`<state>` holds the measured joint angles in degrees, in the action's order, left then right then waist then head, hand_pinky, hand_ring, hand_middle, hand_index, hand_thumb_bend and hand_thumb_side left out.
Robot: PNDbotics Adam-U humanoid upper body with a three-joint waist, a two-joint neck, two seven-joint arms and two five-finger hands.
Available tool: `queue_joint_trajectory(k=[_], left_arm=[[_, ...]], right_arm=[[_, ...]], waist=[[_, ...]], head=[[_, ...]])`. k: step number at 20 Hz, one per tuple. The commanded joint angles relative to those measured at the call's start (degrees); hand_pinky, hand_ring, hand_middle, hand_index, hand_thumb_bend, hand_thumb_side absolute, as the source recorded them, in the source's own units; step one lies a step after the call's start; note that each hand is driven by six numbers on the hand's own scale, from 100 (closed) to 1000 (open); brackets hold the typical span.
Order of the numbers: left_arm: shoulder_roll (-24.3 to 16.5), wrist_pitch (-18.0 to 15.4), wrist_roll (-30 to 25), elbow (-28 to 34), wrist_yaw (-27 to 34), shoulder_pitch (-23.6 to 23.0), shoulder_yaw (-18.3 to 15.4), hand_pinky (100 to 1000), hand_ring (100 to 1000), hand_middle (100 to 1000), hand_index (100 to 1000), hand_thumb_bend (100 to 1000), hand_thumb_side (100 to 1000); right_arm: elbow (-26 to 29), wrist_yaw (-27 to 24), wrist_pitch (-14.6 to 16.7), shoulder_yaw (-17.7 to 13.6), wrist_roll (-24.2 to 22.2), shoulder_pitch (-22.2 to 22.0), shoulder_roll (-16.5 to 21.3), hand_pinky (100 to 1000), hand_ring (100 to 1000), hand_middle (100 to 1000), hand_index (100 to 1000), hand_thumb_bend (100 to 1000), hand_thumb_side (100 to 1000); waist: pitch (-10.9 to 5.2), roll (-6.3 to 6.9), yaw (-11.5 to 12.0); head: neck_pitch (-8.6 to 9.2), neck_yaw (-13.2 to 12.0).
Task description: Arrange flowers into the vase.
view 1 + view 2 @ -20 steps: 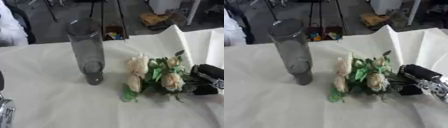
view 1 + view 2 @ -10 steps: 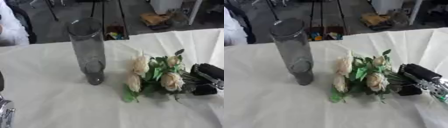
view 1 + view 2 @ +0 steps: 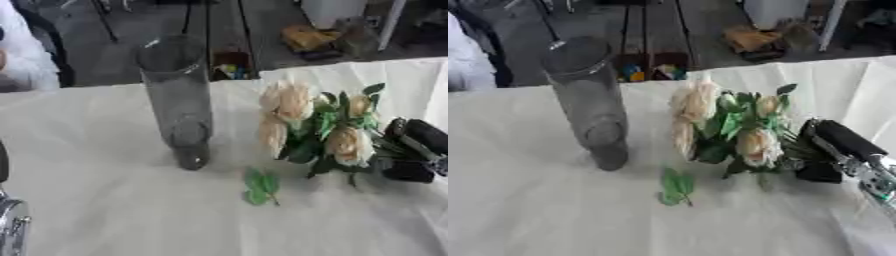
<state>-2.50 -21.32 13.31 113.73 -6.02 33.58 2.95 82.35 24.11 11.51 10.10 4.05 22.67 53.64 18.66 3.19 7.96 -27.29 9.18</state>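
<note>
On the white-covered bench [image 3: 105,210] stands a tall clear vase [image 3: 178,100], empty. Right of it, the right hand [image 3: 837,152] is closed around a bunch of cream flowers [image 3: 724,125] with green leaves.

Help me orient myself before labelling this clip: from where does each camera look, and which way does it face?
Left eye view: head camera looking down across the table at the vase and flowers; the right hand enters at the right, a silver arm part at lower left.
Right eye view: same head, slightly offset, same downward aim; only the right hand shows.
Both share the vase, flowers and fallen leaf.
</note>
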Motion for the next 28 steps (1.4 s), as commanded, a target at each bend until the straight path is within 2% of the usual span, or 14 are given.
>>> queue_joint_trajectory(k=[1, 4, 6, 8, 12, 13, 14, 15, 21, 28], left_arm=[[-0.22, 0.04, -0.37, 0.86, 0.14, 0.92, 0.03, 725, 801, 875, 938, 182, 1000], [-0.21, 0.17, -0.44, 0.86, 0.11, 0.91, 0.03, 724, 801, 876, 938, 179, 1000], [-0.22, 0.24, -0.44, 0.86, 0.07, 0.89, 0.01, 725, 802, 876, 938, 177, 1000], [-0.24, 0.31, -0.48, 0.86, 0.03, 0.87, 0.03, 726, 802, 876, 937, 175, 1000], [-0.34, 0.40, -0.47, 0.86, -0.05, 0.80, 0.00, 727, 802, 876, 937, 173, 1000], [-0.38, 0.41, -0.45, 0.86, -0.08, 0.76, -0.02, 727, 802, 876, 937, 173, 1000], [-0.42, 0.43, -0.44, 0.86, -0.11, 0.73, -0.03, 727, 802, 876, 937, 171, 1000], [-0.45, 0.44, -0.41, 0.86, -0.14, 0.70, -0.04, 727, 802, 876, 937, 172, 1000], [-0.61, 0.51, -0.49, 0.86, -0.13, 0.52, 0.07, 727, 802, 876, 937, 165, 1000], [-0.73, 0.58, -0.74, 0.86, -0.04, 0.24, 0.25, 727, 802, 876, 937, 164, 1000]], right_arm=[[1.29, -3.52, -0.55, -1.32, 2.16, 0.64, 1.48, 100, 100, 100, 100, 100, 774], [1.82, -7.02, -1.46, -1.71, 4.21, 0.82, 1.47, 100, 100, 100, 100, 100, 798], [2.78, -9.35, -1.95, -2.05, 5.54, 0.93, 1.57, 100, 100, 100, 100, 100, 740], [4.59, -12.31, -2.81, -2.60, 6.92, 1.07, 1.82, 100, 100, 100, 100, 100, 725], [10.21, -19.78, -6.48, -4.15, 8.41, 1.68, 2.90, 100, 100, 100, 100, 100, 704], [11.81, -21.77, -7.44, -4.66, 8.64, 1.90, 3.26, 100, 100, 100, 100, 100, 702], [13.31, -23.68, -8.30, -5.10, 8.75, 2.10, 3.62, 100, 100, 100, 100, 100, 761], [14.73, -25.57, -8.98, -5.52, 8.81, 2.38, 4.00, 100, 100, 100, 100, 100, 699], [20.80, -35.58, -11.98, -6.82, 8.85, 4.69, 5.77, 100, 100, 100, 100, 100, 700], [23.23, -45.15, -15.10, -6.90, 8.81, 9.17, 6.18, 100, 100, 100, 100, 100, 706]], waist=[[-1.18, -0.34, -0.04], [-1.25, -0.28, -0.11], [-1.26, -0.26, -0.19], [-1.27, -0.25, -0.32], [-1.35, -0.27, -0.52], [-1.39, -0.29, -0.55], [-1.42, -0.33, -0.56], [-1.46, -0.37, -0.59], [-1.64, -0.63, -0.73], [-1.88, -1.05, -0.35]], head=[[0.89, -0.14], [1.04, -0.16], [1.09, -0.22], [1.01, -0.34], [0.78, -0.49], [0.66, -0.55], [0.55, -0.62], [0.42, -0.73], [-0.14, -0.96], [-0.63, -0.94]])
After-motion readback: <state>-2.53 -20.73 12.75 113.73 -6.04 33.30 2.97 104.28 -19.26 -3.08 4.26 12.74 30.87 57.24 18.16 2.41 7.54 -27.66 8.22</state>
